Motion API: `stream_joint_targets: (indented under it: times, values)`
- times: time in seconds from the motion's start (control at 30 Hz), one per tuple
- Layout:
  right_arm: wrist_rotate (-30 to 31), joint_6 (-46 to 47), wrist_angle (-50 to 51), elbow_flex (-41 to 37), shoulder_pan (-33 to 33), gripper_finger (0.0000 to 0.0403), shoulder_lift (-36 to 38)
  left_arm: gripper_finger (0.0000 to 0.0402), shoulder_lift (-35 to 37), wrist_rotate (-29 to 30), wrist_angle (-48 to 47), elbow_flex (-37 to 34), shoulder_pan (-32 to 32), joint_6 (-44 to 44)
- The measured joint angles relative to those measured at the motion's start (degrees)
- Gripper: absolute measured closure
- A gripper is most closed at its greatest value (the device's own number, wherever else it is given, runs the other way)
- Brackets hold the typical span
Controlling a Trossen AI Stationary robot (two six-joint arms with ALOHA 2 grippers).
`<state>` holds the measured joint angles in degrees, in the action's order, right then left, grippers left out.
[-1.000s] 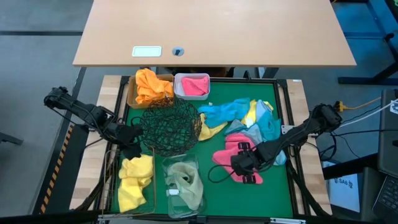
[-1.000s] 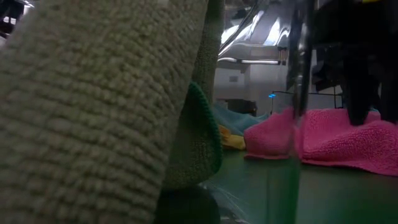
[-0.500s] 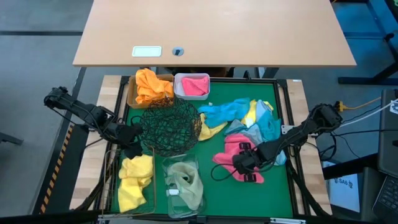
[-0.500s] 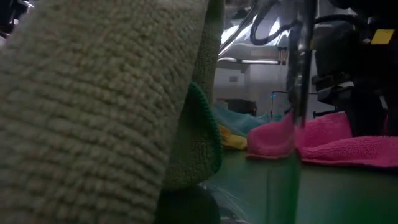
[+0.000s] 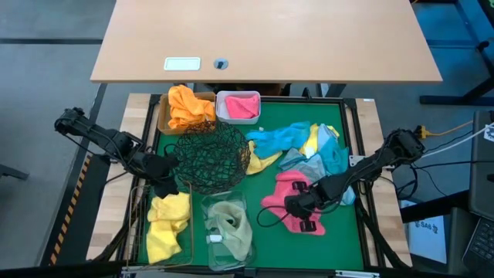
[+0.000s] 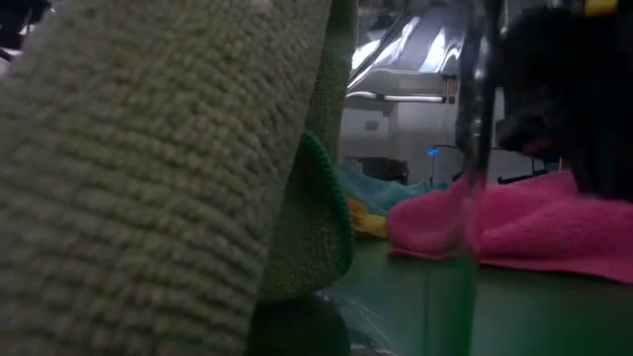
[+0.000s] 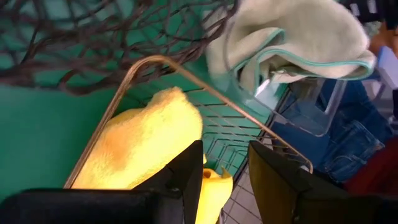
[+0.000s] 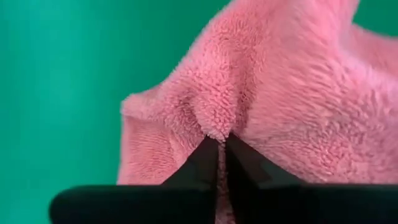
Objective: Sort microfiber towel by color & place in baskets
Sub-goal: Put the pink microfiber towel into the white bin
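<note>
At lower right of the high view, we see our right gripper (image 8: 219, 144) pinched shut on a fold of the pink towel (image 5: 287, 202), bunching it for lifting toward the white tub (image 5: 238, 106), upper centre, which already holds pink. Our left gripper (image 7: 225, 167) waits with its fingers apart and empty over the wire basket (image 7: 245, 118) holding the yellow towel (image 7: 146, 143).

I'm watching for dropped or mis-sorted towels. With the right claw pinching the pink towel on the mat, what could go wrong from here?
The right claw pinches only a small fold of the pink towel, so it may slip out on lifting.

That towel lies against the blue towels; dragging it could pull one along.

The white tub already holds a pink towel and sits across the mat, beyond the mesh bowl, which the hanging cloth might snag.
</note>
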<state>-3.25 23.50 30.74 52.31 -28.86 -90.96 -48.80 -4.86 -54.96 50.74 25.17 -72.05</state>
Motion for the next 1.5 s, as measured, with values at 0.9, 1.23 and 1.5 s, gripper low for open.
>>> stream_joint_targets:
  times: [0.9, 1.23, 1.5]
  values:
    - [21.71, -19.51, 28.11, 55.98, 6.35, 0.0398, 0.15, 0.0282, -0.3, 20.71, 13.34, 0.0, -0.02, 23.24]
    - [21.71, -19.53, 28.24, 59.17, 12.86, 0.0398, 0.15, 0.0282, -8.07, 26.83, 27.05, 0.0, -0.02, 38.8]
    - [21.71, -19.53, 28.09, 59.17, 13.52, 0.0398, 0.15, 0.0282, -19.11, 33.3, 44.49, 0.01, -0.02, 56.56]
